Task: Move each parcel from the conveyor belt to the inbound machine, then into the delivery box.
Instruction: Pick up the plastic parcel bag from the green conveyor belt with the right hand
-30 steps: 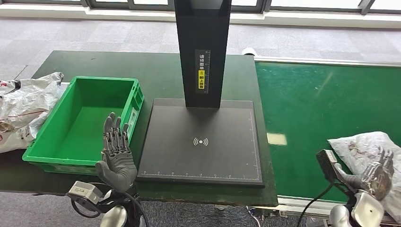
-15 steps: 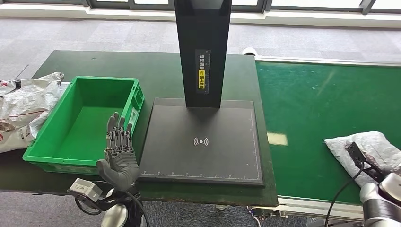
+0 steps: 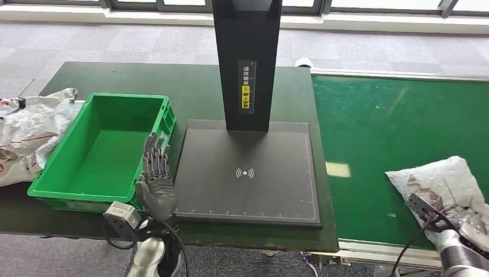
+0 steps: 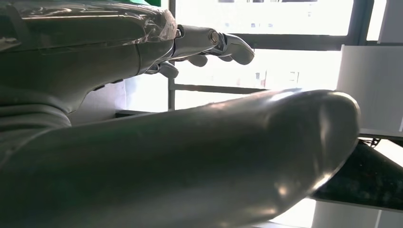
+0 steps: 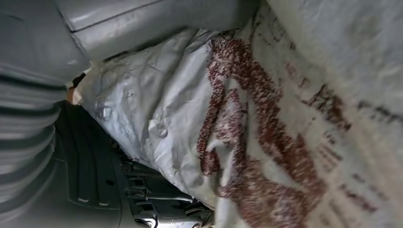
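Inside green delivery box [image 3: 55, 183], nothing.

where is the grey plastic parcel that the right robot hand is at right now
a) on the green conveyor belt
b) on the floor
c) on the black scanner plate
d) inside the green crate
a: the parcel lies on the green conveyor belt near its front edge, with the right robot hand at its near end; the green crate and the black scanner plate hold nothing.
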### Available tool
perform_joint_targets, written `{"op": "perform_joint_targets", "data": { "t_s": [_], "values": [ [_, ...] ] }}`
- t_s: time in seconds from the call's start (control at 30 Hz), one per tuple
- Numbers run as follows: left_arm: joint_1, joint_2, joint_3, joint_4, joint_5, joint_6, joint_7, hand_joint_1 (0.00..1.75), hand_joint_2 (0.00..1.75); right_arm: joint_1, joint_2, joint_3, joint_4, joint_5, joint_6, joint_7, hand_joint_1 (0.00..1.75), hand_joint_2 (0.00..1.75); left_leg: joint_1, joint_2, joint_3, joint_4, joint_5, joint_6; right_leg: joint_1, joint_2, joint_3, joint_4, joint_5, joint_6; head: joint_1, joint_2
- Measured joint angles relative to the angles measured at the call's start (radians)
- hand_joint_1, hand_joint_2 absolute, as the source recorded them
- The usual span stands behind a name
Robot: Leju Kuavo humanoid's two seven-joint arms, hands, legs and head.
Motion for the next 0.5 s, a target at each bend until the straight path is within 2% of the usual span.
{"op": "perform_joint_targets", "data": {
  "t_s": [0.1, 0.13, 0.23, 0.27, 0.33, 0.4, 0.5],
  "values": [
    [-0.004, 0.000, 0.000, 0.010, -0.010, 0.015, -0.001, 0.00, 0.00, -0.006, 0.016, 0.000, 0.008, 0.006, 0.042, -0.028, 1.42, 1.75, 0.000, 0.001, 0.000, 0.000, 0.000, 0.000, 0.000, 0.001, 0.000, 0.000, 0.000, 0.000, 0.000, 0.000],
    [-0.005, 0.000, 0.000, 0.011, -0.011, 0.018, -0.001, 0.00, 0.00, -0.011, 0.022, 0.000, 0.010, 0.010, 0.048, -0.032, 1.75, 1.75, 0.000, 0.002, 0.000, 0.000, 0.000, 0.000, 0.000, 0.001, 0.000, 0.000, 0.000, 0.000, 0.000, 0.000],
    [-0.005, 0.000, 0.000, 0.013, -0.012, 0.036, -0.002, 0.00, 0.00, -0.031, 0.042, 0.001, 0.010, 0.032, 0.016, -0.058, 1.75, 1.75, 0.000, 0.004, -0.002, 0.000, 0.000, 0.000, 0.000, 0.003, 0.001, 0.000, 0.001, 0.000, 0.000, 0.000],
    [-0.003, 0.000, 0.000, 0.012, -0.013, 0.047, -0.002, 0.00, 0.00, -0.039, 0.052, 0.002, 0.010, 0.037, -0.032, -0.078, 1.75, 1.75, 0.000, 0.004, -0.004, 0.000, 0.000, 0.000, 0.000, 0.003, 0.002, 0.000, 0.001, 0.000, 0.000, 0.000],
    [0.008, 0.000, 0.000, 0.003, -0.018, 0.071, -0.002, 0.00, 0.00, -0.059, 0.086, 0.004, 0.002, 0.022, -0.189, -0.136, 1.75, 1.75, 0.000, 0.008, -0.008, -0.001, -0.001, -0.001, 0.000, 0.007, 0.001, 0.000, 0.002, -0.001, 0.000, 0.000],
    [0.025, 0.001, 0.000, -0.013, -0.025, 0.090, -0.002, 0.00, 0.00, -0.088, 0.135, 0.004, -0.018, -0.047, -0.332, -0.227, 1.75, 1.75, 0.000, 0.013, -0.005, -0.001, -0.001, -0.002, 0.000, 0.012, -0.002, 0.001, 0.003, -0.002, 0.000, 0.000],
    [0.044, 0.001, 0.000, -0.034, -0.031, 0.107, -0.002, 0.00, 0.00, -0.112, 0.206, 0.003, -0.080, -0.239, -0.388, -0.409, 1.75, 1.75, 0.000, 0.009, -0.001, -0.001, 0.005, -0.002, 0.001, 0.007, -0.004, 0.001, 0.005, -0.002, 0.000, 0.000]
  ]
}}
